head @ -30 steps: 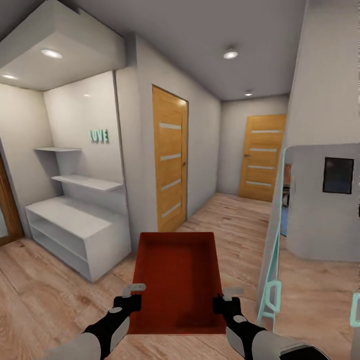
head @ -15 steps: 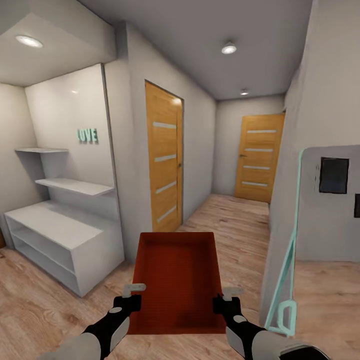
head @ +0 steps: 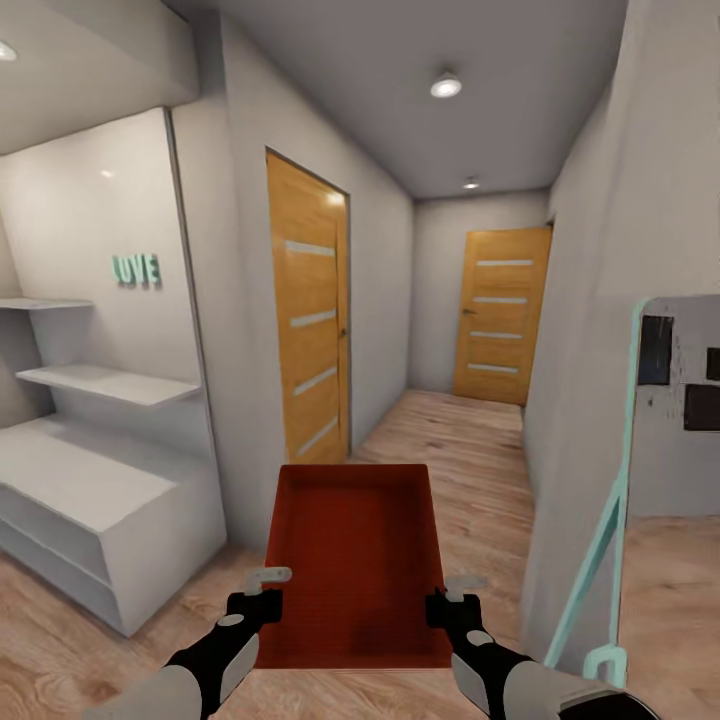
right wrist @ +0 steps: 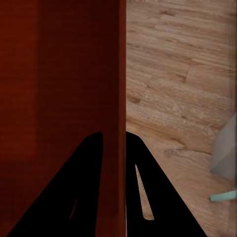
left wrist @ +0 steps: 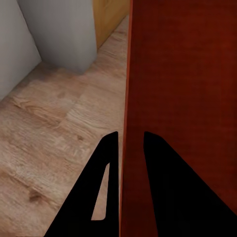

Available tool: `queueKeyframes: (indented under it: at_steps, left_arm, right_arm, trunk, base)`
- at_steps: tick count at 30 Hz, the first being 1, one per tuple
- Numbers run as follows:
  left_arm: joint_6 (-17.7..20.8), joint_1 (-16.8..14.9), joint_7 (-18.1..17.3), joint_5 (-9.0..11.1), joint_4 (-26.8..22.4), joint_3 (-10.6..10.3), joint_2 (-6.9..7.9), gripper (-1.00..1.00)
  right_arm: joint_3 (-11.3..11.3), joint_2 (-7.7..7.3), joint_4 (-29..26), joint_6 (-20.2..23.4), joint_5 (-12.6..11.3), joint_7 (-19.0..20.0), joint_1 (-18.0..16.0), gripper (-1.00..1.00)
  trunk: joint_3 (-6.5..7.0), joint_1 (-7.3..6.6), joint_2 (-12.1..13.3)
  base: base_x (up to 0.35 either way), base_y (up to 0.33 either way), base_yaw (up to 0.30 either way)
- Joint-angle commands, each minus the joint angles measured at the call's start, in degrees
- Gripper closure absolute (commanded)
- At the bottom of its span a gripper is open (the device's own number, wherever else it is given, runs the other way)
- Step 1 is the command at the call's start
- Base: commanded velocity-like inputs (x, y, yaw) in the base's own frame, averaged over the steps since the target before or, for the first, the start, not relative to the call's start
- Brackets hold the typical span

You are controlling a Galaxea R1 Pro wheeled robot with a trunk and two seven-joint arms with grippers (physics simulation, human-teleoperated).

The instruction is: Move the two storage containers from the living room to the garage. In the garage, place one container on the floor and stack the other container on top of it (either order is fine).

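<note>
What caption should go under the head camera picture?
Both grippers, left and right, carry a red storage container down a wood-floored hallway.

Readable text, one item: we read the word "LOVE" (head: 136,269) in raised teal letters, mounted on the white alcove wall (head: 90,220) above the shelves (head: 105,383). We find no other legible text, labels or numbers.
</note>
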Motion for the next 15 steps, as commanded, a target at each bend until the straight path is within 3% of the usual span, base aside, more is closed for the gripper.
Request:
queueKeyframes:
  at_steps: [1, 15]
  left_arm:
    - [-0.14, -0.06, 0.66, 2.60, 0.12, 2.49, 5.56, 1.00]
    - [-0.14, -0.06, 0.65, 2.60, 0.12, 2.49, 5.56, 1.00]
  right_arm:
    - [-1.57, -0.08, -0.05, -0.42, -0.50, -0.02, -0.10, 1.00]
    - [-1.57, -0.11, -0.09, -0.40, -0.50, -0.02, -0.10, 1.00]
  trunk:
    - [-0.08, 0.04, -0.06]
    - [-0.08, 0.04, -0.06]
  base:
    - [0.323, 0.124, -0.230]
    - [0.323, 0.137, -0.235]
